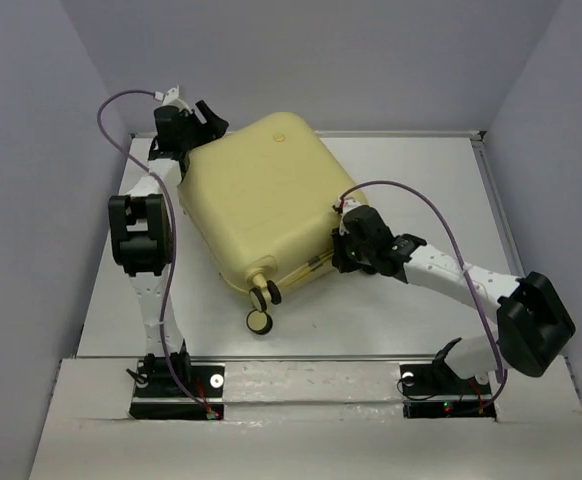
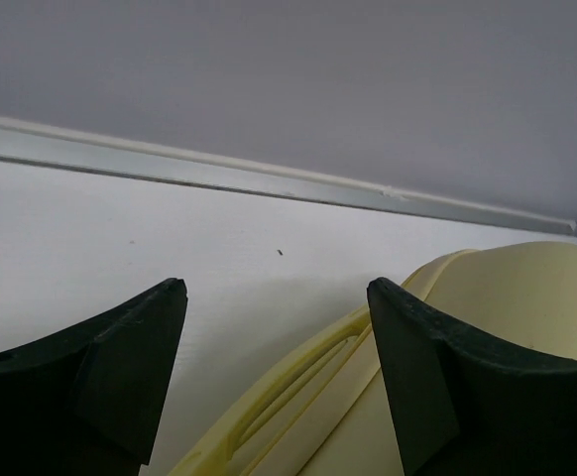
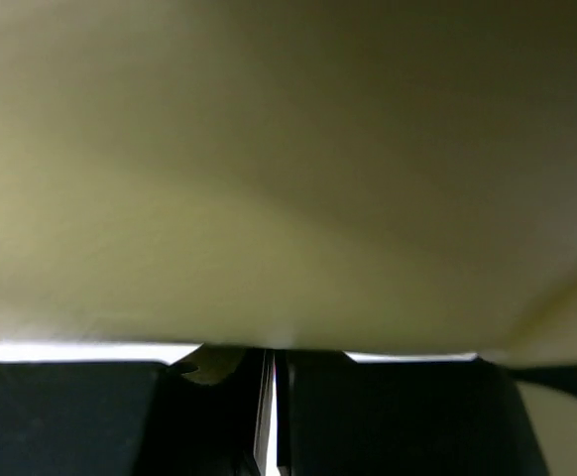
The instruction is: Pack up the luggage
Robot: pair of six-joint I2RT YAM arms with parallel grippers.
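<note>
Occupying the grey-walled white table (image 1: 411, 300), the luggage (image 1: 261, 200) sits between left claw (image 2: 277, 290) agape and right claw (image 3: 272, 367) closed.

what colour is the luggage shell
Pale yellow; the luggage shows best in the top external view.

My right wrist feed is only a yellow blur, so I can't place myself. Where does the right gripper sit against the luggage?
Observer: The right gripper is shut, close against the luggage's right side, by the seam.
Operator: Is the case open?
Observer: No. The top view shows it closed, lying flat on the table, with its wheels toward the arm bases.
Operator: And the left arm?
Observer: The left gripper is at the far-left corner of the case, jaws apart, holding nothing.
</note>
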